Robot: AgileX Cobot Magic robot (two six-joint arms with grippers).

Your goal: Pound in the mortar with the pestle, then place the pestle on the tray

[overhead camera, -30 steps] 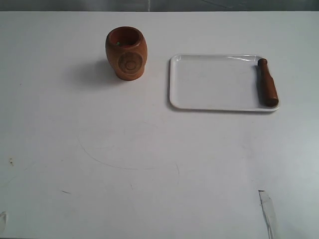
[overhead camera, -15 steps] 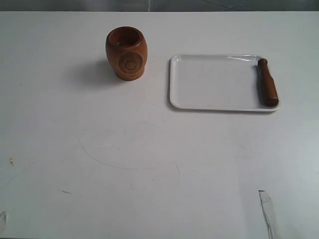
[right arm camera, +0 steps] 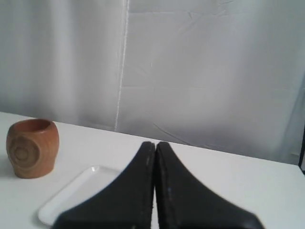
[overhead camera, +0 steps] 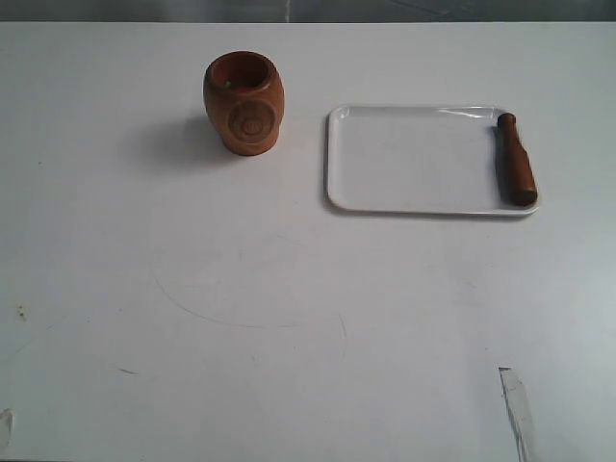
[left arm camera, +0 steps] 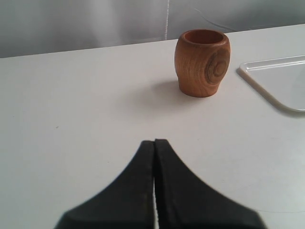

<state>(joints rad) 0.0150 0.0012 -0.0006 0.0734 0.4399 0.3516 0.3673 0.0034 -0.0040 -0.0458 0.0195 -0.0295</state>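
Note:
The orange-brown mortar (overhead camera: 243, 102) stands upright on the table, its carved emblem facing the camera. To its right lies the white tray (overhead camera: 414, 164), and the dark reddish-brown pestle (overhead camera: 515, 160) rests along the tray's right edge. Neither arm shows in the exterior view. In the left wrist view my left gripper (left arm camera: 154, 142) is shut with nothing in it, well short of the mortar (left arm camera: 202, 62), with a corner of the tray (left arm camera: 276, 86) beyond. In the right wrist view my right gripper (right arm camera: 155, 144) is shut and empty, above the tray (right arm camera: 76, 193), the mortar (right arm camera: 32, 147) off to one side.
The white table (overhead camera: 289, 318) carries faint scuff marks and a curved scratch (overhead camera: 241, 322) near its middle. A strip of tape (overhead camera: 517, 404) sits near the front right edge. A pale curtain (right arm camera: 190, 67) hangs behind the table.

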